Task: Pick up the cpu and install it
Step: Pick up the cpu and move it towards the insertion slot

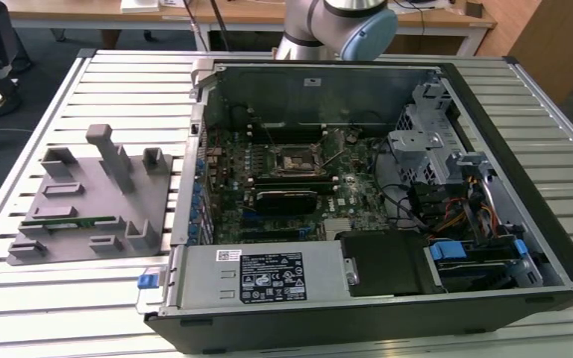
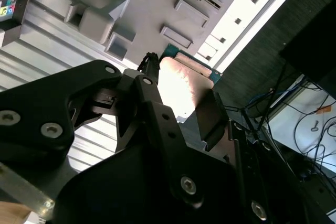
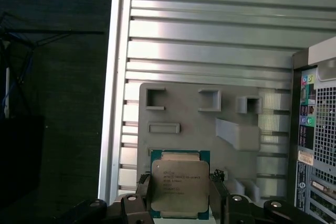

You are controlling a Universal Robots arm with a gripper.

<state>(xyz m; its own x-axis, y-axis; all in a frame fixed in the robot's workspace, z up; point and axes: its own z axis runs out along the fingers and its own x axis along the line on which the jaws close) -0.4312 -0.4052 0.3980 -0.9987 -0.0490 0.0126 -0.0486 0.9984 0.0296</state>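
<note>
Over the grey tray (image 1: 87, 195), at nine o'clock from the computer case (image 1: 316, 86), the gripper (image 3: 180, 182) clamps the cpu (image 3: 178, 187) by two edges. Pickup looks done, but the socket (image 1: 292, 158) is not yet filled.

The tabletop (image 1: 98, 298), a surface of pale metal slats, carries two things side by side and just apart: a flat grey holder plate (image 1: 155, 198) with raised blocks and slots toward the exterior view's left, and a large open computer case (image 1: 327, 89) toward its right.
</note>
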